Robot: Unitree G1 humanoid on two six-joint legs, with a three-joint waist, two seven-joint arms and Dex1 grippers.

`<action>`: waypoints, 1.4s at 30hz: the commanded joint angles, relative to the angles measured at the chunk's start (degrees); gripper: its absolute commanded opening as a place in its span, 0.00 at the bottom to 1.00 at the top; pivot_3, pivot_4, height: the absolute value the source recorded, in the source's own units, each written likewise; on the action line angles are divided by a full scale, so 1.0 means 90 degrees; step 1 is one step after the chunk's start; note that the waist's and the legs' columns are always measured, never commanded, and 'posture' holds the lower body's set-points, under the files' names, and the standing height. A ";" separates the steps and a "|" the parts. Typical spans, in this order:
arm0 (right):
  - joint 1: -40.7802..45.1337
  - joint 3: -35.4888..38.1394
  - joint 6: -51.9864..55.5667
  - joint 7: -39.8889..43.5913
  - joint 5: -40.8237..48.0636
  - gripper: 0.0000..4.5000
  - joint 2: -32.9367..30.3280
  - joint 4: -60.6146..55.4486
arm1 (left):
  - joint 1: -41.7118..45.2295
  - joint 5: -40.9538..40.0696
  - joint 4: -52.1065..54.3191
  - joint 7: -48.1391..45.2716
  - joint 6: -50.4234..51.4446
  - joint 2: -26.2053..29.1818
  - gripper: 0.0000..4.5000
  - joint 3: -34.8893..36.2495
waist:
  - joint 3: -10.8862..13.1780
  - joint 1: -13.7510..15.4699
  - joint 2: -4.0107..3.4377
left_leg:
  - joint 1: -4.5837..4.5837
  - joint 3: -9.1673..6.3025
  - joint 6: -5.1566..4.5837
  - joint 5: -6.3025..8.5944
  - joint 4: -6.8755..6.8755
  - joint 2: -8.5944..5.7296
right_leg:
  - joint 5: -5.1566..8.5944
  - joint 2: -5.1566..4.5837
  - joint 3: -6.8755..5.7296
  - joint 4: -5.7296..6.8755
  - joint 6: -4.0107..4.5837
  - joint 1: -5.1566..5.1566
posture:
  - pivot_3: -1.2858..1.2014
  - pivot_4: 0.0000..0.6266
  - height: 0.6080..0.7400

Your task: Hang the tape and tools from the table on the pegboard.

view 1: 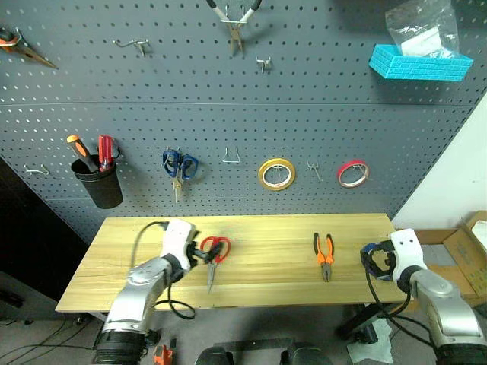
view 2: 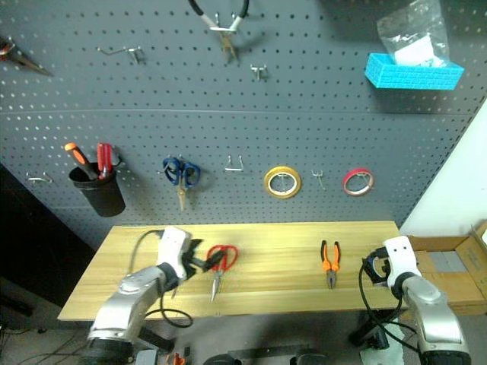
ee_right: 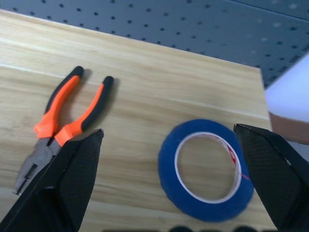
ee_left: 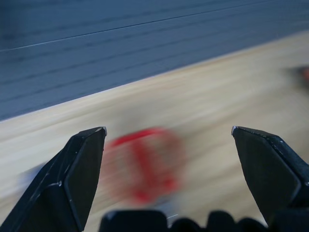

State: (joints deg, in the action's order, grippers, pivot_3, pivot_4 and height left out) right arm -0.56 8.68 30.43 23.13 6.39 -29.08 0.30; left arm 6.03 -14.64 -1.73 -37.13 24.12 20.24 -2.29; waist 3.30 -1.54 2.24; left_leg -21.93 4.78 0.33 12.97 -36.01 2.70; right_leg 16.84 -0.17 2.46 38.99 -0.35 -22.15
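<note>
The dark grey pegboard [view 1: 228, 99] already carries blue-handled scissors [view 1: 179, 166], a yellow roll [view 1: 276, 173], a red roll [view 1: 353, 172] and a black cup [view 1: 101, 182] of screwdrivers, but none of the pieces lying on the light wood table [view 1: 259, 285] has gone up yet, so the job appears barely begun.

Four task items lie on the tabletop, one mostly hidden by the left gripper. The red-handled scissors [view 1: 214, 255] sit left of centre, long axis running front to back, handles toward the pegboard edge and blades toward the front edge. The pliers [view 1: 324, 253] lie right of centre, orange-and-black handles toward the pegboard, nose toward the front edge. The blue tape [ee_right: 206, 169] lies flat near the right-hand edge.

The left gripper [ee_left: 166, 140] stands wide apart and empty, just beside the scissor handles. The right gripper [ee_right: 169, 140], equally spread and empty, straddles the tape from above.
</note>
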 commanded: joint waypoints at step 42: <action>0.2964 -0.0419 0.0797 0.1903 0.0267 0.91 -0.0894 0.4813 | 0.3066 0.1283 -0.3740 -0.1450 -0.2564 -0.3226 1.00 -0.2284 | 0.1155 -0.0009 -0.0018 | -0.0112 -0.0001 -0.0044 0.0015 -0.0016 -0.0013 | -0.0010 -0.0010 -0.0008 -0.0045 -0.0070 -0.0060 | 0.54 0.44 1.00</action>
State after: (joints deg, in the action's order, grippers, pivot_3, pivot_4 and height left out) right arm 26.32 5.41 37.99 39.44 9.22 -36.72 42.13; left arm 33.39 -2.99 -38.48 -49.62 0.97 -7.68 -22.19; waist 13.70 -1.62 2.08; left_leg -22.94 4.77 -0.07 13.11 -36.16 2.58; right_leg 16.75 -0.27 2.38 38.59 -0.99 -22.69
